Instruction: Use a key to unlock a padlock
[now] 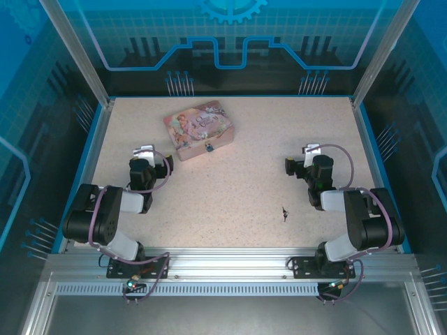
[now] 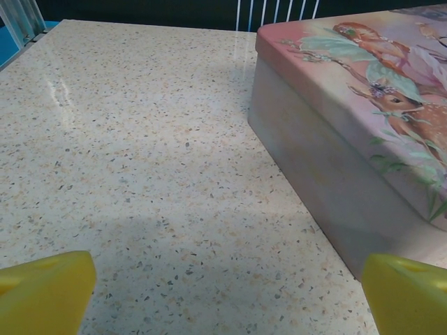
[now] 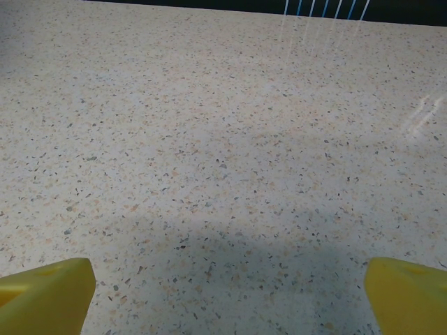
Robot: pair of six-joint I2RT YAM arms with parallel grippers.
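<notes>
- Currently the left gripper (image 2: 223, 296) and the right gripper (image 3: 223, 296) hover empty, fingers wide apart.
- Near right, the key (image 1: 285, 213) lies on the tabletop (image 1: 244, 181).
- Farther left, the padlock (image 1: 209, 147) sits at the near side of the pink tin (image 1: 198, 125).

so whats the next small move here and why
Probably draw the right pincer back and inward until it is over the key. The key lies loose on the table on that arm's side, the pincer is open and empty, and the padlock sits at the tin's near side, so the key likely needs picking up first.
</notes>
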